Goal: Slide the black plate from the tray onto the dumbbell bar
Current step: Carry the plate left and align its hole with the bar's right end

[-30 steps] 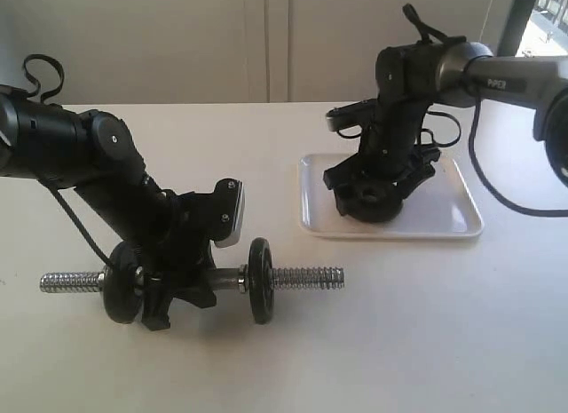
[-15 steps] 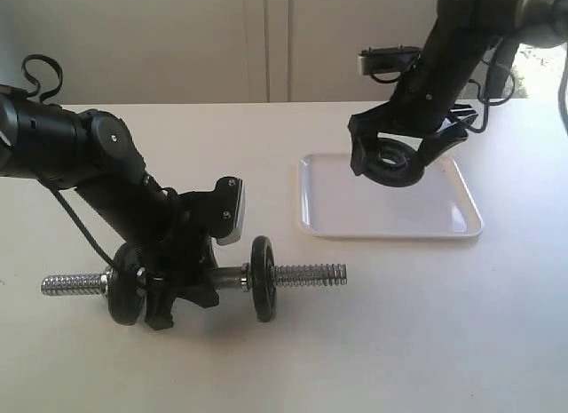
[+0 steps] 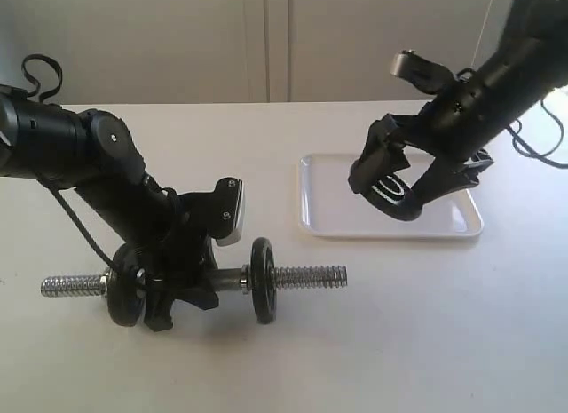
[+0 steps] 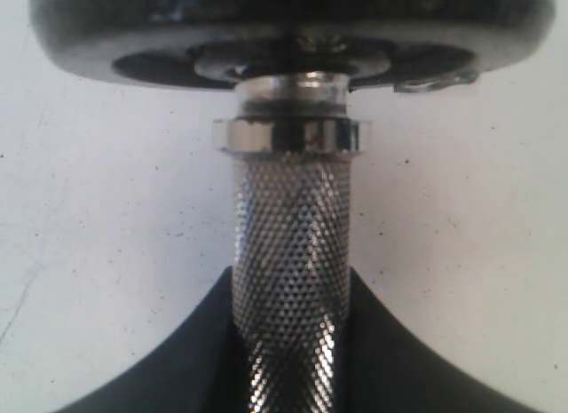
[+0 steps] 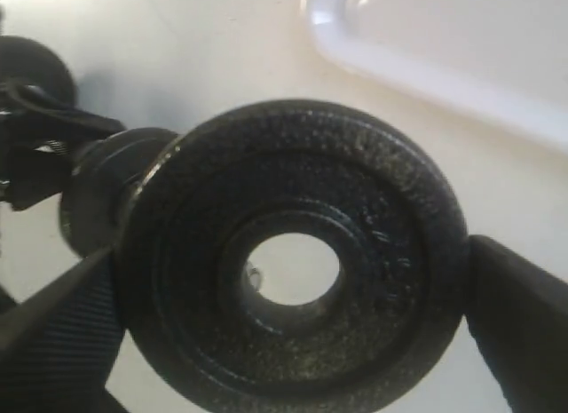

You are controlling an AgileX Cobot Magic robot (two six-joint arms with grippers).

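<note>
The black plate is gripped at its rim by the right gripper, whose fingers are seen pressed against opposite edges of the disc in the right wrist view, the centre hole being left clear. The plate is held tilted in the air, apart from the tray; in the exterior view it overlaps the tray's middle, though it cannot be told for sure whether it hangs over the tray or over the table just beside it. The dumbbell bar is laid across the table near the front, well apart from the tray, and is clamped at its knurled middle by the left gripper, which is closed on it. Two black discs are already carried on the bar, a left disc and a right disc, with the threaded ends left bare beyond them.
</note>
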